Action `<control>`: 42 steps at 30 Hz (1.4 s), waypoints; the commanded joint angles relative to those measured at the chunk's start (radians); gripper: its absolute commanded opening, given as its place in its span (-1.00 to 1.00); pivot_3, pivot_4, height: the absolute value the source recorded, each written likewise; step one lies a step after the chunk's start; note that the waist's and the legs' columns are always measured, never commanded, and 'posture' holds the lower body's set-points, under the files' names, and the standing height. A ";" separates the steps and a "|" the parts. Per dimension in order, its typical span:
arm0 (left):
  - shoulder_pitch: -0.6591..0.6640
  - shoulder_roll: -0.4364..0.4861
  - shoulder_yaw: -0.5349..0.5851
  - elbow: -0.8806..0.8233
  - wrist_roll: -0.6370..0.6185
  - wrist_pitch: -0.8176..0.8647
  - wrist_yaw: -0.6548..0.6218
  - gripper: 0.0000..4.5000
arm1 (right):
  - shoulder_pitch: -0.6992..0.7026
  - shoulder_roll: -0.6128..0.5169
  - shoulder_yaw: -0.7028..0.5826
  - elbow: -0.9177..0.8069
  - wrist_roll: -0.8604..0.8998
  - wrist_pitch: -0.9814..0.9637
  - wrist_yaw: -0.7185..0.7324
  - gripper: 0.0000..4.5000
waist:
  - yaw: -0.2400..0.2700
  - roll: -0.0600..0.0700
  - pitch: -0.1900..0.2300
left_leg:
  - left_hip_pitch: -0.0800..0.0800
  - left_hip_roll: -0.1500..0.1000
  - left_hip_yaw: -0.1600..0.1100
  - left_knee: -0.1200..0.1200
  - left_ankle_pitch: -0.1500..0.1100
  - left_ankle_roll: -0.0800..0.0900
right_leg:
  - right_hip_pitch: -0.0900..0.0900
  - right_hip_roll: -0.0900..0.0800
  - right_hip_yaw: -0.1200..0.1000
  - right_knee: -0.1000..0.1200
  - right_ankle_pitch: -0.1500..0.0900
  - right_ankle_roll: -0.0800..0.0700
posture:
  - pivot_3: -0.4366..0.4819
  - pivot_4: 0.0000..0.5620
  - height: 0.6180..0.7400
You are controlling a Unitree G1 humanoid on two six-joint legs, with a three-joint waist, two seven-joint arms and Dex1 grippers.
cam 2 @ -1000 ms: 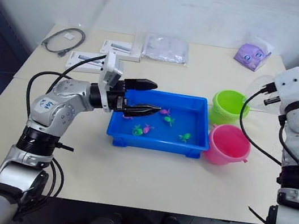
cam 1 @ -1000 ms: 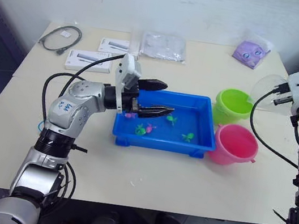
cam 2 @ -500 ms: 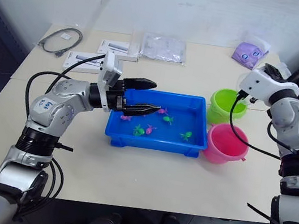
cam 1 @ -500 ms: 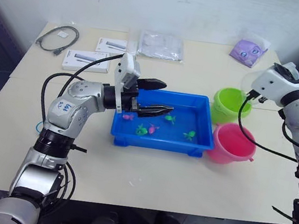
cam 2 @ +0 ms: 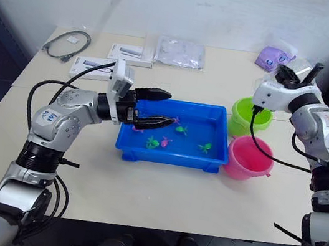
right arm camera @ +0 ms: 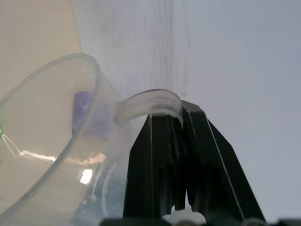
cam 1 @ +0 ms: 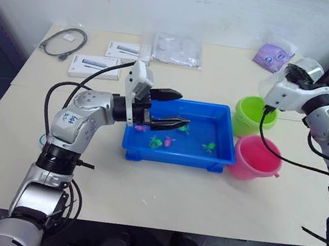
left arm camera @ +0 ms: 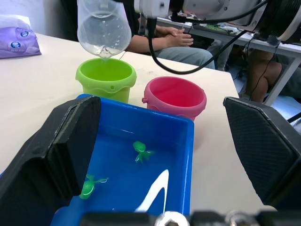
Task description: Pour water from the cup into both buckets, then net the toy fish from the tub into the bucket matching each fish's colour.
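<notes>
Cup of clear plastic tipped mouth-down over the lime green bucket, a thin thread of water at its lip, droplets clinging inside. Clamped by its handle between the closed black fingers of the right gripper, above the table's far right part.

Nearest, the left gripper, fingers spread wide apart and holding nothing, poised above the left end of the blue tub. In the tub, shallow water and small toy fish: a green fish and a pink fish side by side near the front wall, another pink fish at the left end under the fingers, a green fish toward the right, one more green fish further back.

Just beside the tub's right end, the pink bucket, upright; whether water lies in it cannot be told. Behind it and touching or nearly so, the lime green bucket, upright under the cup.

Further back on the table: two flat white boxes, a clear plastic bag, a grey cable at the far left, a purple packet at the far right.
</notes>
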 commanded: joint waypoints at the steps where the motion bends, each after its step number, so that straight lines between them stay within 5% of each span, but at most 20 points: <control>1: 0.002 0.021 0.006 -0.071 -0.023 -0.002 -0.038 1.00 | 0.080 0.004 -0.215 -0.123 0.249 0.142 0.077 -1.00 | 0.005 0.000 0.000 | -0.001 0.000 -0.001 0.000 0.000 0.000 | 0.000 0.000 0.000 -0.001 0.000 0.000 | -0.05 -0.47 0.92; 8: 0.049 0.114 -0.003 -0.148 -0.075 0.041 -0.186 1.00 | 0.341 0.170 -0.667 -0.631 0.779 0.769 0.095 -1.00 | -0.001 0.001 0.000 | -0.001 0.002 -0.001 0.002 0.000 -0.001 | 0.000 0.001 0.000 0.001 0.000 0.000 | -0.05 -0.47 0.92; 11: 0.059 0.137 0.005 -0.186 -0.115 0.066 -0.232 1.00 | 0.488 0.226 -0.797 -0.801 0.878 0.884 0.065 -1.00 | 0.001 0.001 0.000 | -0.001 0.002 -0.001 0.002 0.000 -0.001 | 0.000 0.001 0.001 0.002 0.000 0.000 | -0.05 -0.47 0.92; 20: 0.022 0.108 0.019 -0.204 -0.192 0.118 -0.224 1.00 | 0.692 0.446 -0.986 -0.857 0.997 0.862 -0.071 -1.00 | 0.014 0.002 0.000 | 0.002 0.000 0.001 0.003 -0.001 -0.001 | 0.000 0.001 0.004 0.006 0.000 0.000 | -0.05 -0.47 0.92; 29: -0.005 0.099 0.014 -0.205 -0.205 0.136 -0.215 1.00 | 0.802 0.487 -0.968 -0.727 0.977 0.708 -0.060 -1.00 | 0.013 0.002 0.000 | 0.003 0.000 0.003 0.002 -0.001 -0.001 | 0.000 0.001 0.006 0.006 0.000 0.000 | -0.05 -0.47 0.92; 33: -0.011 0.097 0.013 -0.200 -0.198 0.133 -0.213 1.00 | 0.879 0.507 -0.955 -0.735 0.991 0.689 -0.049 -0.32 | 0.012 0.002 0.000 | 0.003 0.000 0.003 0.002 -0.001 -0.001 | 0.000 0.001 0.007 0.006 0.000 0.000 | -0.05 -0.47 0.92; 38: -0.020 0.090 0.003 -0.179 -0.187 0.125 -0.222 1.00 | 1.012 0.581 -0.957 -0.896 1.050 0.725 -0.079 0.88 | 0.013 0.003 -0.001 | 0.003 0.000 0.003 0.002 -0.001 -0.001 | 0.000 0.001 0.010 0.006 0.000 0.000 | -0.05 -0.47 0.92; 42: -0.024 0.082 -0.031 -0.143 -0.130 0.069 -0.235 1.00 | 1.129 0.601 -0.937 -1.041 1.063 0.752 -0.094 0.98 | 0.014 0.004 -0.001 | 0.004 0.000 0.003 0.001 -0.001 -0.001 | 0.000 0.001 0.015 0.006 0.000 0.000 | -0.05 -0.47 0.92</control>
